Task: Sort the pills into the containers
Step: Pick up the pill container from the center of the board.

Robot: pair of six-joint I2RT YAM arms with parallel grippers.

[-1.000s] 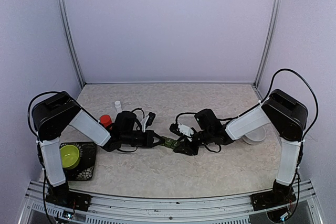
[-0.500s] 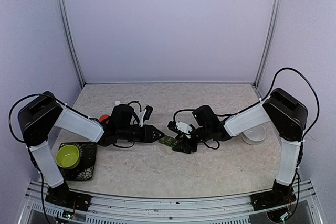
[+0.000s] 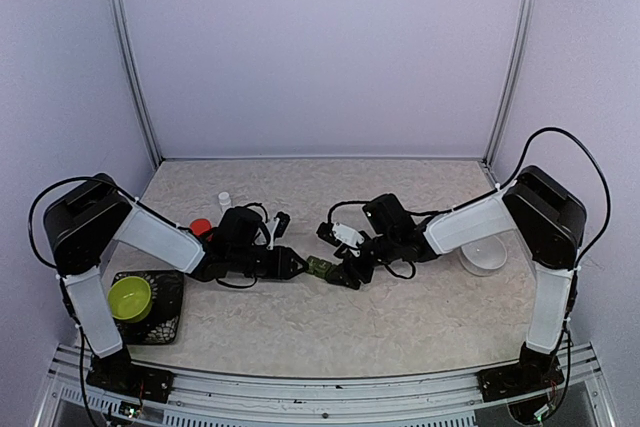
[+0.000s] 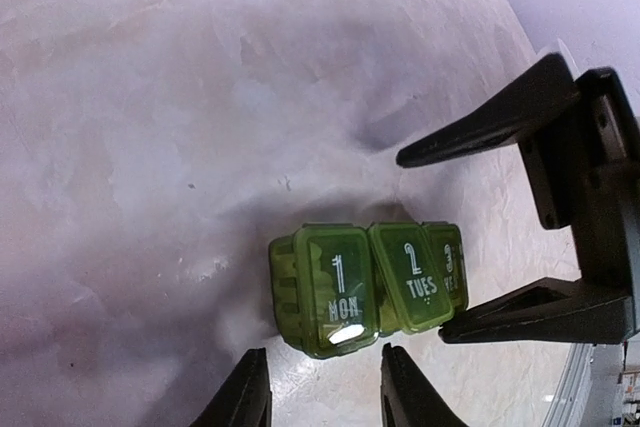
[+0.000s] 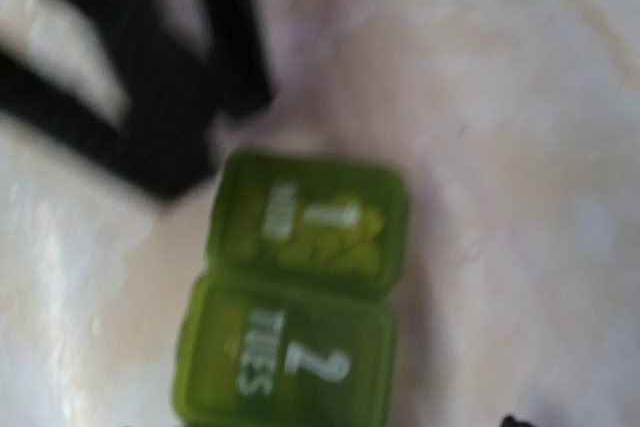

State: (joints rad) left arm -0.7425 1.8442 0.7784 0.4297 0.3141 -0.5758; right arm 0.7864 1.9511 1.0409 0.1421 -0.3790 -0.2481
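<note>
Containers (image 4: 365, 287): glossy translucent green rounded squares.

blurred green pill box (image 5: 295, 292), closed lids

From above, the dark green three-cell plastic pill box (image 3: 319, 268) is too small for you to read its lids. Your right wrist view is smeared, and its bottom edge cuts the box off after cell 2. In the left wrist view, cell 3 sits partly behind a finger (image 4: 530, 315) of the right gripper (image 4: 422, 245). You cannot tell whether pills lie under the closed lids.
</note>
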